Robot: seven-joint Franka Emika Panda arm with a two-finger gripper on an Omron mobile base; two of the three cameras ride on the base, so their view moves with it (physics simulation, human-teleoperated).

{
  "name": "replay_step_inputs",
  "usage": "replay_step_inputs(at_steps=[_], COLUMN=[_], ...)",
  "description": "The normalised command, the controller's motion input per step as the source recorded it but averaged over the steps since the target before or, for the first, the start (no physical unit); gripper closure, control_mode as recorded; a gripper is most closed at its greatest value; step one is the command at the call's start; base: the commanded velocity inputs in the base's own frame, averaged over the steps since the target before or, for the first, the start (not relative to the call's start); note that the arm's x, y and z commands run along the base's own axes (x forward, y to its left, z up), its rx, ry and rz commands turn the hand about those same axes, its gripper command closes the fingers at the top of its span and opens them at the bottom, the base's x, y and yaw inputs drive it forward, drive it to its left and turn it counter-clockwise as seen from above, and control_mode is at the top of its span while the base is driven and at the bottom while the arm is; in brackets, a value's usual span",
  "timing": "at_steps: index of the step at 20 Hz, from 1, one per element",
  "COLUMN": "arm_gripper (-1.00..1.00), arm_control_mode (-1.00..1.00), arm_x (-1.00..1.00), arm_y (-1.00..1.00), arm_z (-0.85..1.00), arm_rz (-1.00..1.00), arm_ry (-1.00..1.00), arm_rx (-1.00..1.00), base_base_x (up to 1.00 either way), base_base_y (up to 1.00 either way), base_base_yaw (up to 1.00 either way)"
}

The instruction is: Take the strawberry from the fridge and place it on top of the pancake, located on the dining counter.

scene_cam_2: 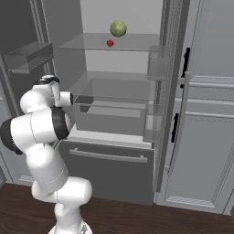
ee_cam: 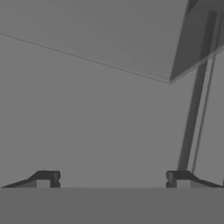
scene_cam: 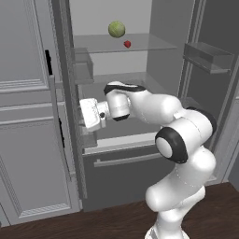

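The fridge (scene_cam: pixel 140 93) stands open, and the strawberry (scene_cam: pixel 127 44) sits untouched on its top glass shelf, just below-right of the cabbage (scene_cam: pixel 116 29). The hand (ee_cam: pixel 113 176), fingers apart and empty, hangs well below the strawberry. Reaching, grasping and carrying to the pancake all remain.

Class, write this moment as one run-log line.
fridge: open | strawberry: upper glass shelf, beside cabbage | gripper: open, empty, below that shelf | pickup: not yet done

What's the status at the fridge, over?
Gripper open, empty, low by left door. Tiny red strawberry on upper glass shelf, beside round pale green cabbage. Fridge open; path clear.
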Motion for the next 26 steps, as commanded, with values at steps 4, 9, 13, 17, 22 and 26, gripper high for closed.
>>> replay_step_inputs(at_steps=[4,9,13,17,22,26], arm_gripper=[-1.0,-1.0,-1.0,-1.0,-1.0,-1.0], arm_control_mode=[-1.0,-1.0,-1.0,-1.0,-1.0,-1.0], arm_x=[-0.11,-0.07,-0.02,0.0,0.0,0.0], arm_y=[0.21,-0.2,-0.97,-1.0,-1.0,-1.0], arm_z=[0.0,0.0,0.0,0.0,0.0,-0.01], arm_rz=[0.0,0.0,-0.02,-0.1,-0.02,0.02], arm_ry=[0.02,0.0,0.0,0.09,-0.02,-0.12], arm_rx=[0.0,-0.09,-0.09,-0.01,-0.17,-0.33], base_base_x=[0.0,0.0,0.0,0.0,0.0,0.0], base_base_y=[0.0,0.0,0.0,0.0,0.0,0.0], base_base_yaw=[0.0,0.0,0.0,0.0,0.0,0.0])
